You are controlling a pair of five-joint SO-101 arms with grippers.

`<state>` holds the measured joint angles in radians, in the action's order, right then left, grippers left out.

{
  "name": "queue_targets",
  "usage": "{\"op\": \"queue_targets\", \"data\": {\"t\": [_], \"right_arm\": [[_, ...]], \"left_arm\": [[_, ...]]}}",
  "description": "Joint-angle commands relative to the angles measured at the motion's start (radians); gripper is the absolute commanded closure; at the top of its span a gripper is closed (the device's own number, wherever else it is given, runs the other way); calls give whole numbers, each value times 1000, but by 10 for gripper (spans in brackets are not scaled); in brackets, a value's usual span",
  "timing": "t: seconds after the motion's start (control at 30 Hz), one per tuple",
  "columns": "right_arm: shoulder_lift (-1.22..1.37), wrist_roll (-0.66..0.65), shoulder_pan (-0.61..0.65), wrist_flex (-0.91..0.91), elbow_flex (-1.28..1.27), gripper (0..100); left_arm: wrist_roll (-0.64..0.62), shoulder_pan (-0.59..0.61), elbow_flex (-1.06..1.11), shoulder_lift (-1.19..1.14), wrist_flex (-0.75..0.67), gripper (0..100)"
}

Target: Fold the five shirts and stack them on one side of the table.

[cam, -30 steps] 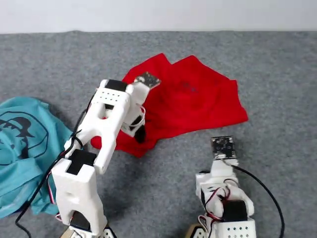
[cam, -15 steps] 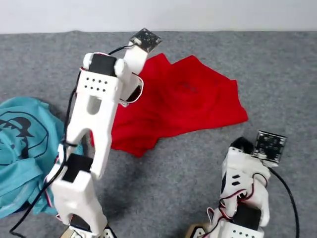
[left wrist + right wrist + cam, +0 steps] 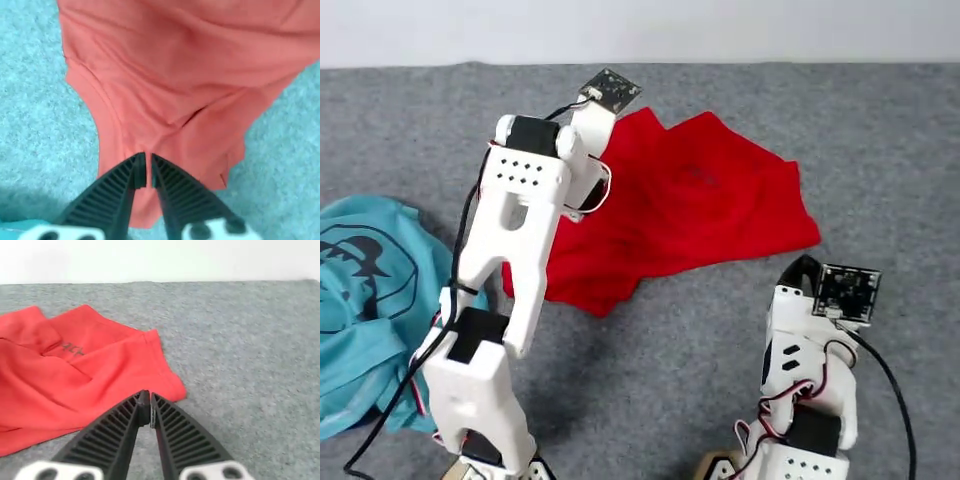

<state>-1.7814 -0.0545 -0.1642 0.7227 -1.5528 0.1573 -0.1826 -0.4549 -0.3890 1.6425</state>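
Note:
A crumpled red shirt (image 3: 700, 205) lies in the middle of the grey table. A teal shirt (image 3: 360, 290) with a dark print lies bunched at the left edge. My left arm (image 3: 525, 200) stands raised over the red shirt's left part. In the left wrist view my left gripper (image 3: 147, 170) is shut and empty, hanging above the red shirt (image 3: 175, 75) near its hem. My right arm (image 3: 810, 330) stands in front of the shirt's right corner. My right gripper (image 3: 149, 407) is shut with nothing in it, just short of the red shirt's (image 3: 75, 370) near corner.
Grey carpet-like cloth (image 3: 890, 130) covers the table, bare to the right of the red shirt and along the front between the arms. A white wall (image 3: 160, 260) rises behind the table's far edge.
My left arm has lifted off the red shirt's front left edge and swung toward the far side. My right arm has risen and turned slightly to the right.

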Motion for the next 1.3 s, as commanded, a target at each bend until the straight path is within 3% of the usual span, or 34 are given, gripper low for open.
{"op": "queue_targets", "data": {"t": [0.0,0.13,0.37,0.63,0.77,0.87,1.0,1.27], "right_arm": [[124,-5,25,24,163,991],[398,-5,28,25,347,991],[845,-9,27,25,575,991],[891,-8,33,27,623,990],[888,-9,25,27,621,990],[888,-9,25,27,621,990],[888,-9,25,27,621,990],[888,-9,25,27,621,990]], "left_arm": [[-83,3,-85,-21,-60,869],[-140,2,-208,-114,-95,802],[-140,8,-492,-391,-89,798],[-140,15,-842,-726,-84,800],[-135,12,-888,-845,28,801],[-130,12,-917,-865,112,819],[-17,14,-912,-844,115,994],[-2,-6,-848,-580,117,997]]}}
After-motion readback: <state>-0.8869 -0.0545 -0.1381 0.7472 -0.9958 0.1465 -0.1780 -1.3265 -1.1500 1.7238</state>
